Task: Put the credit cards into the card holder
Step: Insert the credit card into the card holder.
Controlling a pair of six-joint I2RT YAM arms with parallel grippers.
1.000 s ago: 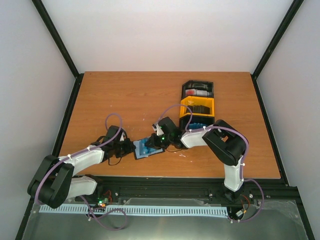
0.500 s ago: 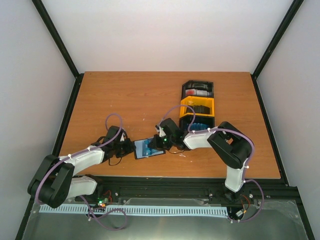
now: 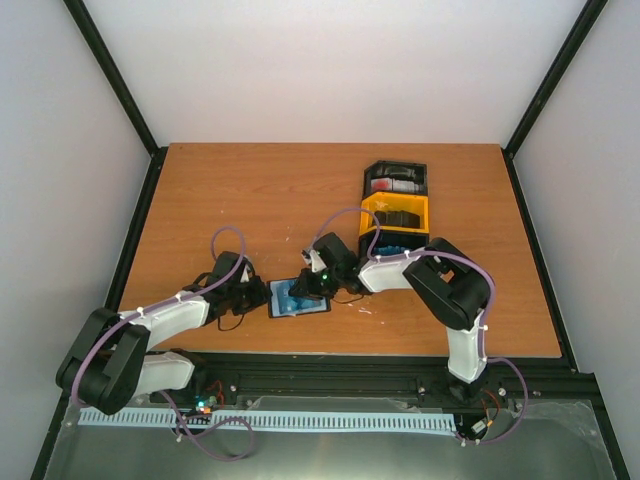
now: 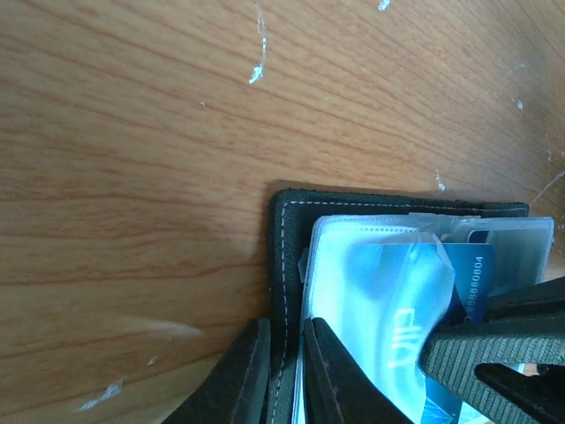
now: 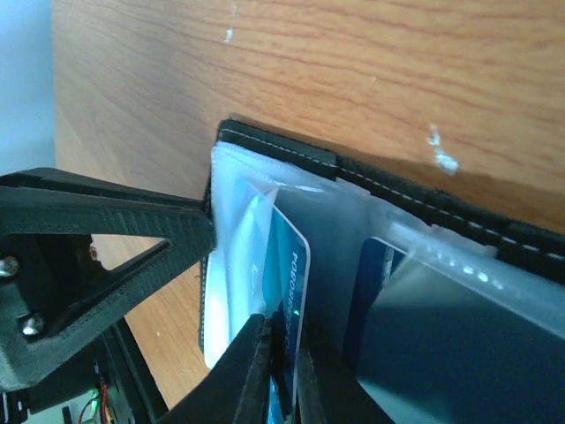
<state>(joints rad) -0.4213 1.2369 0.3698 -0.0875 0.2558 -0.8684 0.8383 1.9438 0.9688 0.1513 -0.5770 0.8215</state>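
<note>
Top external view: the card holder (image 3: 300, 308) lies open on the tabletop (image 3: 220, 200) near its front edge, between both arms' tips. A joined row of black and yellow trays (image 3: 395, 205) sits further back on the right. Left wrist view: the left hand (image 4: 284, 331) is pinched on the holder's black stitched edge. Right wrist view: the right hand (image 5: 281, 340) is slightly open around a light blue card (image 5: 291, 261), which stands among the holder's clear sleeves (image 5: 335, 230).

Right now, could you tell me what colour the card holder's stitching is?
White stitching on the black card holder; clearest in the left wrist view.
</note>
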